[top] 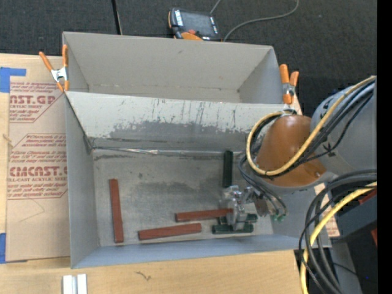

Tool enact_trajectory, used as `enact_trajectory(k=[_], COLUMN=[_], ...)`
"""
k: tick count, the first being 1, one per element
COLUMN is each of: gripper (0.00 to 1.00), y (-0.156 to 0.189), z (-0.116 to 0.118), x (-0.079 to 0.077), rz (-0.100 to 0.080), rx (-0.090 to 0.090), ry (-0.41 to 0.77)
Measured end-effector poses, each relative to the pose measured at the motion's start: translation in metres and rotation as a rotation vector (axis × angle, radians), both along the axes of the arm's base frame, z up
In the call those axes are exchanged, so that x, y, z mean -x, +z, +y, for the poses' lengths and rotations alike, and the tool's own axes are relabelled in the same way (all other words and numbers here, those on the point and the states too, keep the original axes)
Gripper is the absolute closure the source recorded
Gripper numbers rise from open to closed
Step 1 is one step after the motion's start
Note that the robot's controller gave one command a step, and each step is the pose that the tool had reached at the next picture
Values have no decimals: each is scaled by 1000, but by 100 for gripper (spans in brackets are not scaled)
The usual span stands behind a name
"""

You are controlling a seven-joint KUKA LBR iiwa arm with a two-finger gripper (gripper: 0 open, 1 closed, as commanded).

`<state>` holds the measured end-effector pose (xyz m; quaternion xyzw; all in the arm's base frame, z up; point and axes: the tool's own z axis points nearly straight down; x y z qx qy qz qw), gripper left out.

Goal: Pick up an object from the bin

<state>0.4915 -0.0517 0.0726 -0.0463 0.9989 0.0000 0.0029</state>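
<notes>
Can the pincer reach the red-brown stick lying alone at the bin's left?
Probably yes: the red-brown stick lies apart, nothing on it, though the pincer hangs far right near a dark green piece.

Printed matter beside my work area: the flat brown cardboard sheet (30,219) lying left of my grey metal bin (171,112) carries slanted red lettering in two blocks. The upper block ends in "CAST.GP"; the lower block reads roughly "C…ACAST", and the smaller line under it ends in "CAST ACRYLIC SHEET". The finer red lines under the upper block are too small for me to read.
</notes>
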Motion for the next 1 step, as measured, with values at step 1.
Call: enact_trajectory(k=[1], gripper=[100], y=[172], z=[3], x=[-7], rz=[-2], rx=[1], ry=[-17])
